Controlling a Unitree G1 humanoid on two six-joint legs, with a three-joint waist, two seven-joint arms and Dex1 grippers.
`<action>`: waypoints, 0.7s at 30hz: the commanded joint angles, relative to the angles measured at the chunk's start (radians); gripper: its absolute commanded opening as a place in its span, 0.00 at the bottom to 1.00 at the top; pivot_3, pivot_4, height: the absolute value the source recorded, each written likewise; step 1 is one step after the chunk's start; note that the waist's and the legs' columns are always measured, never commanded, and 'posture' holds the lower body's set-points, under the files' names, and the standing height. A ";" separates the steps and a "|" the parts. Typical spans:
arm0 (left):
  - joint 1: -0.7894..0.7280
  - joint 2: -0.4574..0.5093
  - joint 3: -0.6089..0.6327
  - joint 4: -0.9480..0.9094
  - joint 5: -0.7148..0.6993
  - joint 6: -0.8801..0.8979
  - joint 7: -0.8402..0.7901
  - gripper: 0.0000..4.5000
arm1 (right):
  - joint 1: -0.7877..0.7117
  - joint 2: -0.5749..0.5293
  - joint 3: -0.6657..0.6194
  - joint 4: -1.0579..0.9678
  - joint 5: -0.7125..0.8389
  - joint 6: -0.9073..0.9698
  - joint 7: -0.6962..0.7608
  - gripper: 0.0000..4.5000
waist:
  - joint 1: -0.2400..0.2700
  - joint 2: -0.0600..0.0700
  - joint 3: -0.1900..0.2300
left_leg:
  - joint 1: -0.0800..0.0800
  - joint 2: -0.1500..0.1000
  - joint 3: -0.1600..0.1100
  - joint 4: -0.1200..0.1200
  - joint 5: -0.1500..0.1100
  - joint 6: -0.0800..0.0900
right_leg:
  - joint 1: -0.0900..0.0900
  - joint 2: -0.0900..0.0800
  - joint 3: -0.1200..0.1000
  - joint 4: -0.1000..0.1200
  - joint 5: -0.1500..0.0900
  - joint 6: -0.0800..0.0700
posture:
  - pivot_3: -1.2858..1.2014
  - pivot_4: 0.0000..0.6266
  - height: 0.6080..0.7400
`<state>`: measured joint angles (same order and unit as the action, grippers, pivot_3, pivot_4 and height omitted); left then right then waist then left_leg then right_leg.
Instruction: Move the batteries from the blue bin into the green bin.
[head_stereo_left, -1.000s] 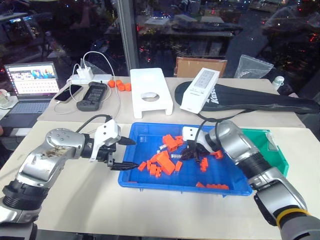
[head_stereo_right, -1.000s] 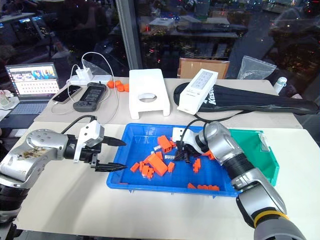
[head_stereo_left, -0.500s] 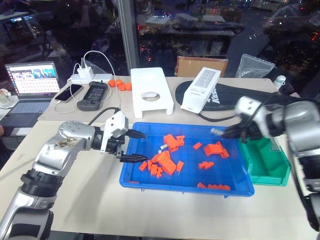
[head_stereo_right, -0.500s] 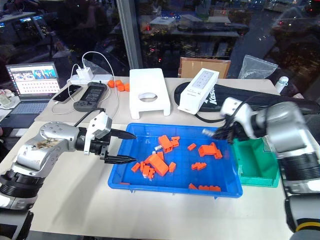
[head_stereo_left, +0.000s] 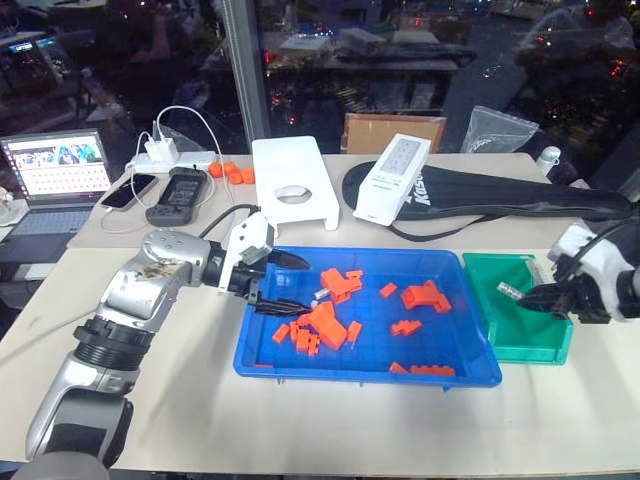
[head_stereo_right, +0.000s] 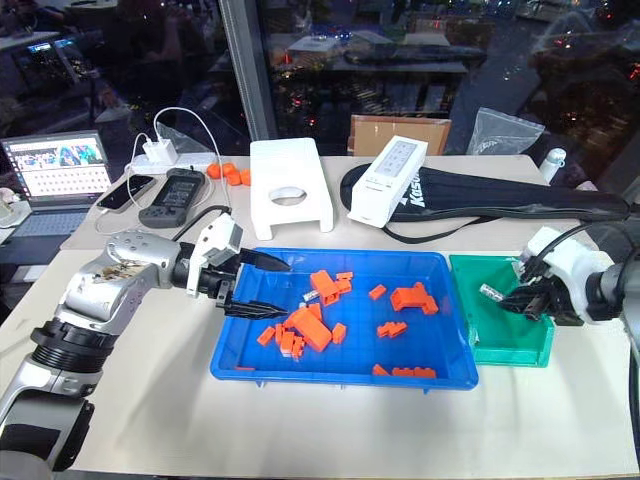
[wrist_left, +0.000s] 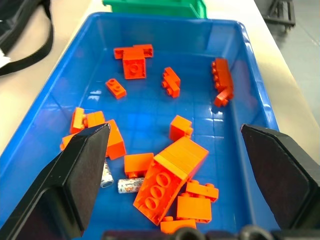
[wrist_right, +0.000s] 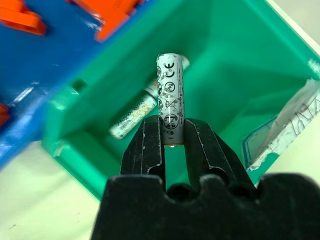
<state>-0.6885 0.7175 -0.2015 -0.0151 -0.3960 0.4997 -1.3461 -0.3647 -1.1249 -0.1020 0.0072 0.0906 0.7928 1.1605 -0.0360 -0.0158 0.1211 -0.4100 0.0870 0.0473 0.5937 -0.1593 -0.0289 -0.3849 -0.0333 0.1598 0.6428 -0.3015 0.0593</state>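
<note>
The blue bin (head_stereo_left: 360, 378) lies at the table's middle with many orange blocks in it. Two batteries (wrist_left: 131, 185) rest among the blocks at its left end. My left gripper (head_stereo_left: 300, 283) hangs open just above that end, fingers spread wide around the blocks and batteries. To the right stands the green bin (head_stereo_left: 530, 352). My right gripper (wrist_right: 172, 137) hovers over it, shut on one battery (wrist_right: 170, 95) that sticks out past the fingertips. Two other batteries lie on the green bin's floor below.
Orange blocks (head_stereo_left: 330, 325) are scattered through the blue bin. Behind it stand a white stand with a hole (head_stereo_left: 293, 180), a white box (head_stereo_left: 392, 180) and a long black bag (head_stereo_left: 500, 195). A laptop (head_stereo_left: 55, 175), phone and charger sit at the far left. A paper label (wrist_right: 290, 125) leans inside the green bin.
My right gripper has lifted a battery out of the blue bin and swung right, over the green bin. My left gripper has edged right, over the blue bin's left end.
</note>
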 joint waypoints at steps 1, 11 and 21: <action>0.011 0.026 0.026 -0.026 0.001 -0.014 -0.007 1.00 | -0.066 -0.012 0.020 0.020 -0.012 -0.063 -0.033 0.49 | 0.000 0.000 0.000 | 0.000 0.000 0.000 0.000 0.000 0.000 | 0.000 0.000 0.000 0.000 0.000 0.000 | 0.52 0.24 0.86; 0.093 0.115 0.054 -0.108 -0.003 0.021 0.004 1.00 | -0.351 0.123 0.185 -0.139 0.082 0.013 0.006 1.00 | -0.008 0.001 0.000 | 0.000 0.000 -0.001 -0.001 0.000 0.000 | -0.001 0.000 0.000 0.000 0.000 0.000 | 0.52 0.24 0.86; 0.179 0.181 0.103 -0.193 -0.021 0.064 0.036 1.00 | -0.364 0.577 0.389 -0.314 0.143 0.297 -0.243 1.00 | 0.020 0.001 0.000 | -0.006 0.000 -0.003 0.003 0.000 0.000 | -0.003 0.000 -0.004 0.001 0.002 -0.005 | 0.52 0.24 0.86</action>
<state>-0.5061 0.8856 -0.1304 -0.1664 -0.3956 0.5553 -1.3161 -0.7270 -0.5968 0.2977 -0.2320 0.2003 1.0186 0.9719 -0.0157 -0.0152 0.1210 -0.4160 0.0874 0.0440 0.5968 -0.1593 -0.0291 -0.3877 -0.0338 0.1553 0.6438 -0.2993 0.0541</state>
